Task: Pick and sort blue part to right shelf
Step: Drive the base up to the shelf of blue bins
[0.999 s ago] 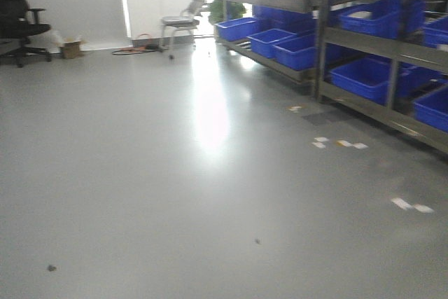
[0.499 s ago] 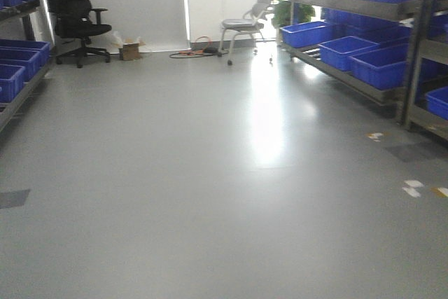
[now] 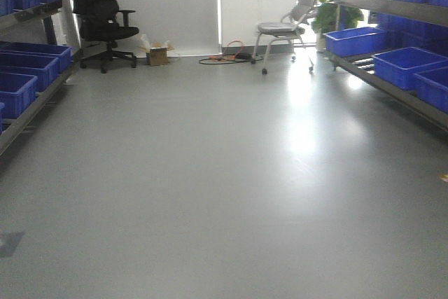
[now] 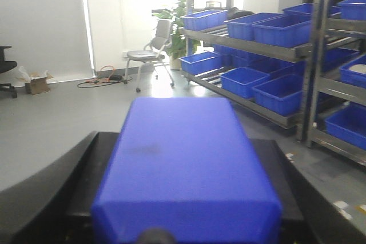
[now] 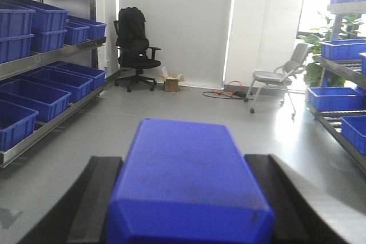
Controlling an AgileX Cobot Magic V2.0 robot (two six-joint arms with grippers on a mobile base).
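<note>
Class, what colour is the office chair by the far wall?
Office chair: black, clearest in the right wrist view.

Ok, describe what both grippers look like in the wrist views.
Left gripper: two broad, matte black fingers with smooth, curved outer edges that widen towards the camera. A dark rounded knob sits between them at the bottom edge. Right gripper: the same matte black fingers, here flatter and straighter-sided. No cables, labels or markings show on either.
</note>
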